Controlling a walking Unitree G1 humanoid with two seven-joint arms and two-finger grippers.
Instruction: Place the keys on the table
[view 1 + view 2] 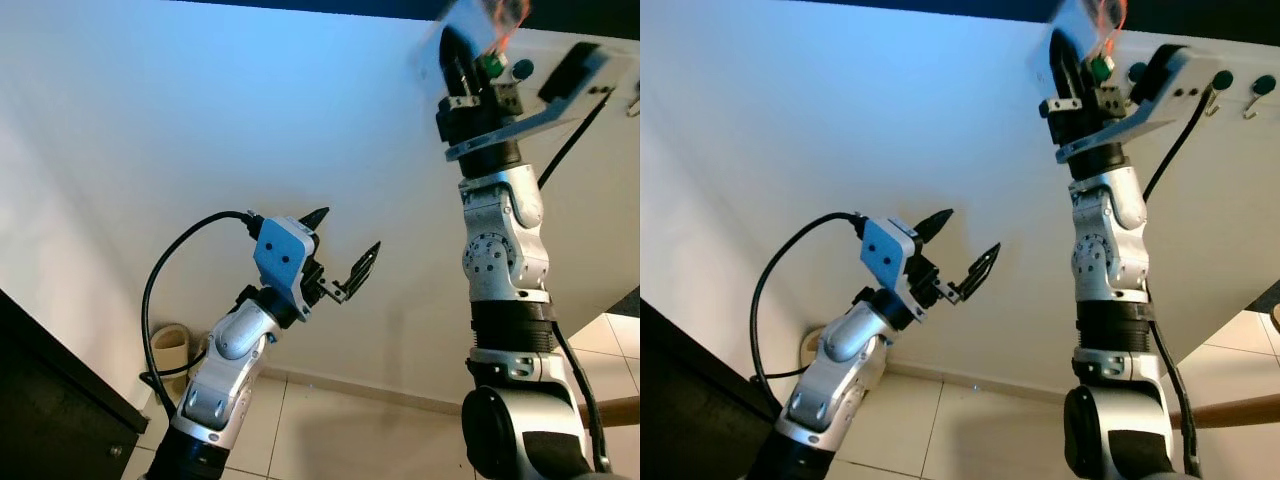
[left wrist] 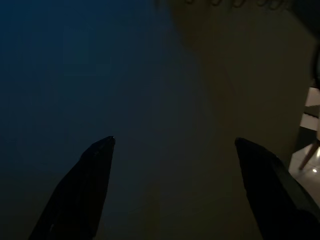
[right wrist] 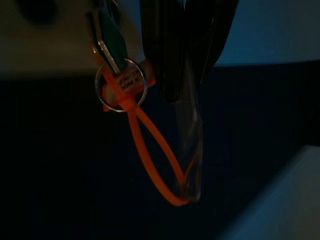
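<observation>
Reaching high up the wall [image 1: 150,150] with the right gripper [image 1: 470,50], fingers closed side by side, pinching the clear plastic tag on the orange loop [image 3: 160,155] of the keys [image 3: 117,75]. Dangling beside those fingers, the green-headed key on its ring, close to a row of wall hooks [image 1: 1240,95]. Holding the left gripper [image 1: 345,250] lower, fingers spread wide apart, gripping nothing.
</observation>
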